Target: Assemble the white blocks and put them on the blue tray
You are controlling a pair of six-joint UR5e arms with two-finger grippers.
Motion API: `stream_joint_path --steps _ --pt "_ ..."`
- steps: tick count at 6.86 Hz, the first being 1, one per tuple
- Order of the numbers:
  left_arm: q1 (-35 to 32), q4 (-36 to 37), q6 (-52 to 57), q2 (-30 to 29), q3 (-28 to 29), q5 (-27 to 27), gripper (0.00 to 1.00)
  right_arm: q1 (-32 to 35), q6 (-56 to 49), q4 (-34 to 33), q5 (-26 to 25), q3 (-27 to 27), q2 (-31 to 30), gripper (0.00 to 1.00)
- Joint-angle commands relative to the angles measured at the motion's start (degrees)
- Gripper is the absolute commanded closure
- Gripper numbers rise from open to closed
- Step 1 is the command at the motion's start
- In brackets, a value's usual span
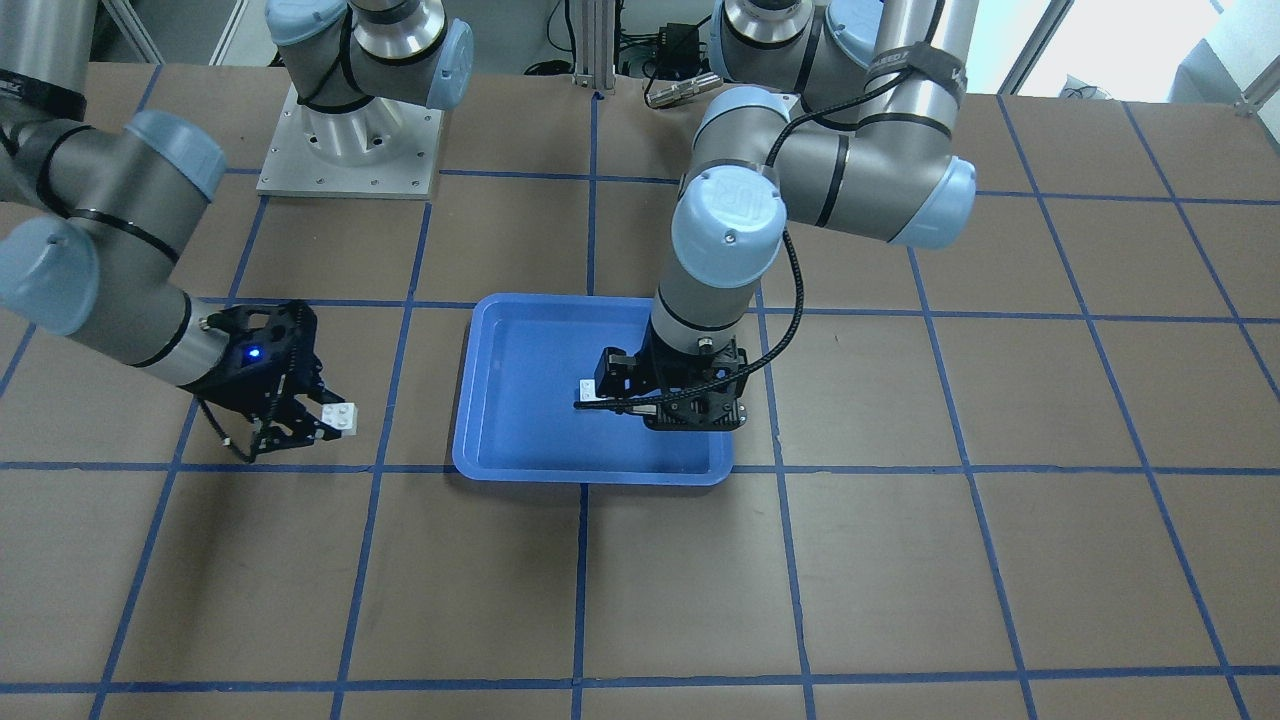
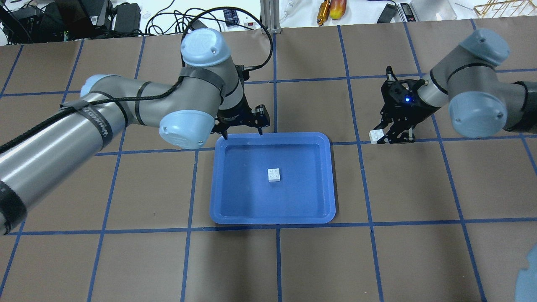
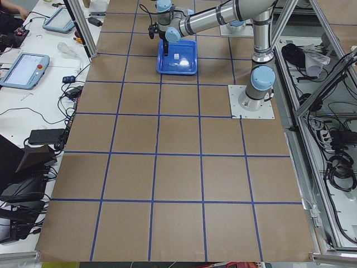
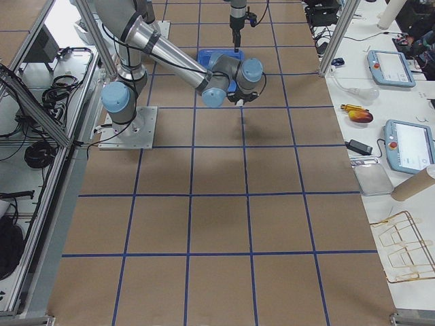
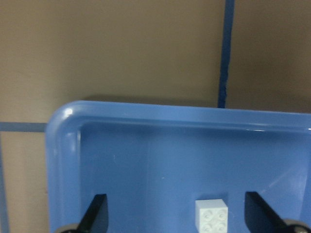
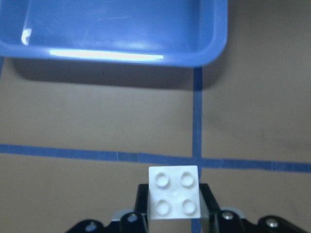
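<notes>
One white block (image 2: pixel 274 175) lies studs up near the middle of the blue tray (image 2: pixel 272 219). It also shows in the left wrist view (image 5: pixel 212 216). My left gripper (image 2: pixel 242 133) is open and empty, hanging over the tray's far rim with its fingertips (image 5: pixel 97 213) wide apart, short of that block. My right gripper (image 2: pixel 384 138) is shut on the second white block (image 2: pixel 376 136), held studs up well above the table to the right of the tray. This block also shows in the right wrist view (image 6: pixel 174 199) and in the front-facing view (image 1: pixel 336 417).
The brown table is marked with a grid of blue tape (image 2: pixel 277 260). The right arm's base plate (image 1: pixel 350 150) stands at the robot's side of the table. Cables and tools (image 2: pixel 331 8) lie beyond the table's far edge.
</notes>
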Motion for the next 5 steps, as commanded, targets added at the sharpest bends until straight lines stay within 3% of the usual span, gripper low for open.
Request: stream_joint_path --steps 1,3,5 --pt "5.7 -9.5 9.9 7.3 2.0 1.6 0.00 10.2 3.7 -0.6 0.0 2.4 -2.3 1.00" --pt "12.7 -13.5 16.0 11.5 4.1 1.9 0.00 17.2 13.6 -5.1 0.0 2.9 -1.7 1.00" --pt "12.3 -14.1 15.8 10.3 3.2 0.8 0.00 22.7 22.4 -12.1 -0.1 4.4 -1.0 1.00"
